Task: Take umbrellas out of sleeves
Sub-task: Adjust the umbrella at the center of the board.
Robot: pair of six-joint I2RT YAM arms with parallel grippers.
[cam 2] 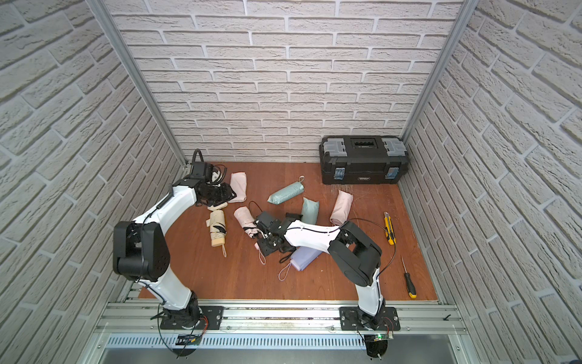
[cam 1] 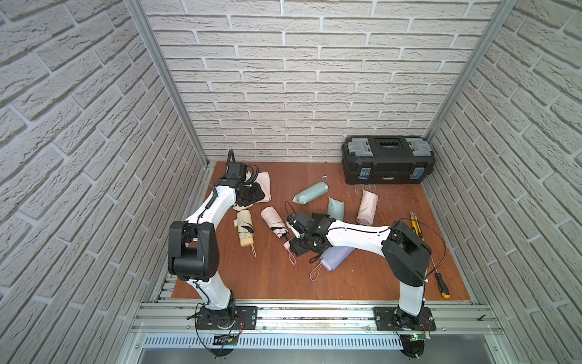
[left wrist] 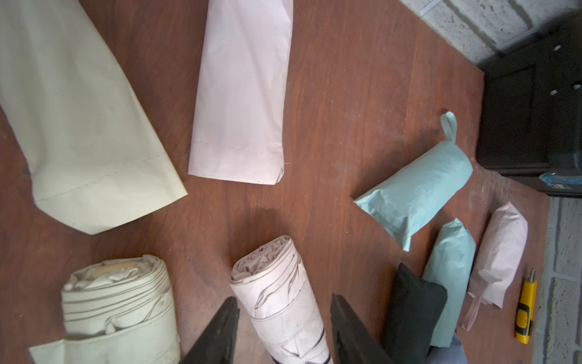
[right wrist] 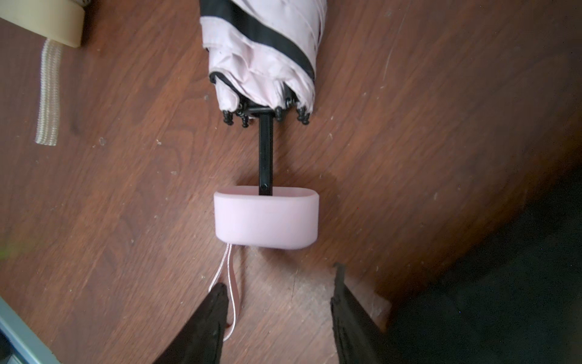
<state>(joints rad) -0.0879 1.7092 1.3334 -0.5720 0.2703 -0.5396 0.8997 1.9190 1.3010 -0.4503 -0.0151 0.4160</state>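
At the bench's near left corner, the left arm rises from its base on the near rail, folds at a high elbow and stretches its forearm out. The left gripper (left wrist: 283,297) hangs above two flat, empty sleeves, the beige sleeve (left wrist: 78,110) and the pink sleeve (left wrist: 242,94). Its jaws stand apart with nothing between them.

Nearer the middle, two bare umbrellas lie side by side with their handles toward the near edge: the beige umbrella (cam 1: 245,227) and the pink umbrella (cam 1: 272,219).

The right arm climbs from its base at the near right and bends at an elbow close to the right edge. Its forearm lies low across the bench toward the middle. The right gripper (right wrist: 280,277) points at the pink handle (right wrist: 266,217), which sits apart from the folded canopy on an exposed black shaft. The jaws are spread and empty, just short of the handle, and the wrist loop (right wrist: 233,290) runs beside one finger.

Right of the middle, the mint umbrella (cam 1: 310,193), a second mint umbrella (cam 1: 336,211) and a covered pink umbrella (cam 1: 367,208) lie in their sleeves. The lilac umbrella (cam 1: 338,257) lies partly under the right forearm.

A toolbox (cam 1: 387,159) fills the far right corner. A utility knife (cam 1: 416,227) and a screwdriver (cam 1: 441,283) lie along the right edge.
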